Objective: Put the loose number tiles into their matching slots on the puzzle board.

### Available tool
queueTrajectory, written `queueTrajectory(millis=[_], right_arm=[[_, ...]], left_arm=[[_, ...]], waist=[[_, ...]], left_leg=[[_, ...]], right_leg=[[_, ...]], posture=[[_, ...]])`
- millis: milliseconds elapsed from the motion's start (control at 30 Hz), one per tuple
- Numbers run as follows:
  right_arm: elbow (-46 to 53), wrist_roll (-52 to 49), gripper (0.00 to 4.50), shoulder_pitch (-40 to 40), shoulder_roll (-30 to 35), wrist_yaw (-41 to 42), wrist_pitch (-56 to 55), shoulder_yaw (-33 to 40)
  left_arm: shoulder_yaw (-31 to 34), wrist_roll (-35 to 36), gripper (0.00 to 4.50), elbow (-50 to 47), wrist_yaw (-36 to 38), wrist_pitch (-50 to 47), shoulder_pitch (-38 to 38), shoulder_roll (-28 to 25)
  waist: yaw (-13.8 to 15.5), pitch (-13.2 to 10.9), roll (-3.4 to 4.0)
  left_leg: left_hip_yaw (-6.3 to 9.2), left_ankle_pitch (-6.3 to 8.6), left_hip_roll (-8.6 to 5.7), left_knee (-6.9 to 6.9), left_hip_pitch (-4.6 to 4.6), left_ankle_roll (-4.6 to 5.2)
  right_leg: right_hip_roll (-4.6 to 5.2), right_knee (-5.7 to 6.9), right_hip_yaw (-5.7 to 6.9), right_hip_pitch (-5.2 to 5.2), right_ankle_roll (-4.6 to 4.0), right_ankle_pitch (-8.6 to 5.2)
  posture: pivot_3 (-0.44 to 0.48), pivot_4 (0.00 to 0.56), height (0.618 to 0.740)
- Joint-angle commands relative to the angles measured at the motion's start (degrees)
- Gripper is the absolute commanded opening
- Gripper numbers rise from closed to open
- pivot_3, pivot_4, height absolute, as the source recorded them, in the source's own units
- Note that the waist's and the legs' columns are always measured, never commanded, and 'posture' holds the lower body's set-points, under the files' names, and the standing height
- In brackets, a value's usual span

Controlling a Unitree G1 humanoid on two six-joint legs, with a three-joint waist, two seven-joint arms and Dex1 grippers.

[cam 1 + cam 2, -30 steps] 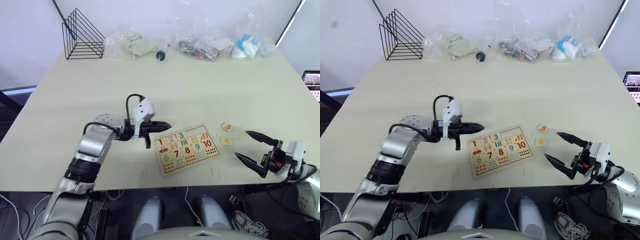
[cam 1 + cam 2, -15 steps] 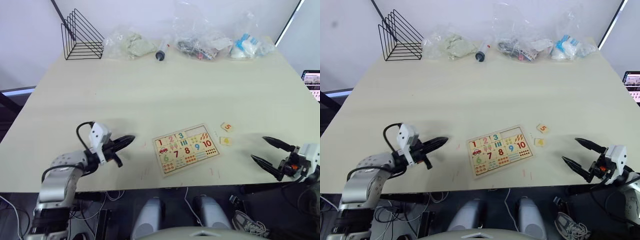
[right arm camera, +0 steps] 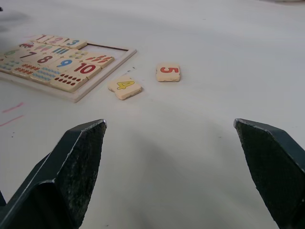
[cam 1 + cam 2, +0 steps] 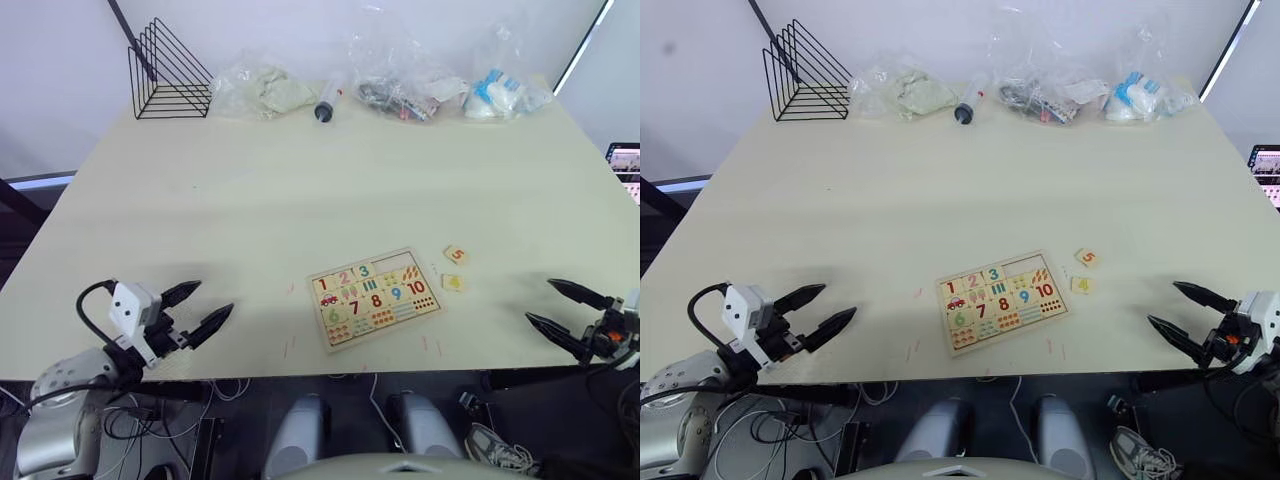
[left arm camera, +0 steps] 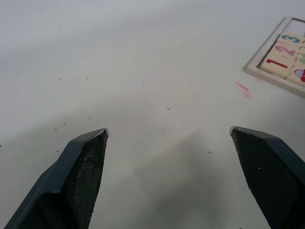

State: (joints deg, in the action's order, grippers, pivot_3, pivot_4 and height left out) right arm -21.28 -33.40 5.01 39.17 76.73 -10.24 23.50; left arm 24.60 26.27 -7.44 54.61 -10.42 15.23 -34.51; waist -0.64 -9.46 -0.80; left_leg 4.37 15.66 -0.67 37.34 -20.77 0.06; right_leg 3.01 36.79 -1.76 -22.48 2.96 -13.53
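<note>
On a wide pale table (image 4: 330,190), the puzzle board (image 4: 375,297) lies flat near the front edge, turned slightly askew. Its top row holds tiles 1, 2 and 3, and the two empty slots (image 4: 409,268) beside them show bare wood. The lower row reads 6 through 10, with small counting pictures around the numerals. Two loose number tiles rest on the table just beside the board's right end, apart from it and from each other: the tile printed with a red 5 (image 4: 456,255) lies farther back, and the tile with a yellow 4 (image 4: 452,283) sits nearer the front. The left gripper (image 4: 200,306) hovers low at the table's front left corner, well apart from the board, its two black fingers spread wide with nothing between them. The right gripper (image 4: 562,313) hangs at the front right edge, near the two loose tiles but not touching them, its fingers also spread wide and empty. Along the far edge stand a black wire rack (image 4: 168,72), several clear plastic bags (image 4: 405,88) of small items, and a syringe (image 4: 324,104).
</note>
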Motion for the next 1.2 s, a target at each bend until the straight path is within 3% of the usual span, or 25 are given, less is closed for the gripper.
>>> queueTrajectory(millis=[33, 1200], right_arm=[[-1.04, -0.01, 4.50, -1.07, 1.17, 0.92, -1.48, 1.77], [-1.10, 0.82, 4.50, -1.62, -1.15, 1.96, -4.47, 0.87]], left_arm=[[1.09, 1.08, 4.47, -2.24, 0.11, 1.09, 0.67, -0.71], [-0.67, 0.38, 4.47, 1.18, 2.44, 5.54, -1.54, -1.19]], waist=[[-0.07, 0.00, 0.00], [-0.08, 0.00, 0.00]], left_leg=[[-0.02, 0.00, 0.00, 0.00, 0.00, 0.00], [0.00, 0.00, 0.00, -0.01, -0.01, 0.00]], right_leg=[[0.00, 0.00, -0.01, 0.00, 0.01, 0.00], [-0.01, -0.01, 0.00, -0.01, 0.01, 0.00]], posture=[[0.000, 0.150, 0.740], [0.000, 0.150, 0.740]])
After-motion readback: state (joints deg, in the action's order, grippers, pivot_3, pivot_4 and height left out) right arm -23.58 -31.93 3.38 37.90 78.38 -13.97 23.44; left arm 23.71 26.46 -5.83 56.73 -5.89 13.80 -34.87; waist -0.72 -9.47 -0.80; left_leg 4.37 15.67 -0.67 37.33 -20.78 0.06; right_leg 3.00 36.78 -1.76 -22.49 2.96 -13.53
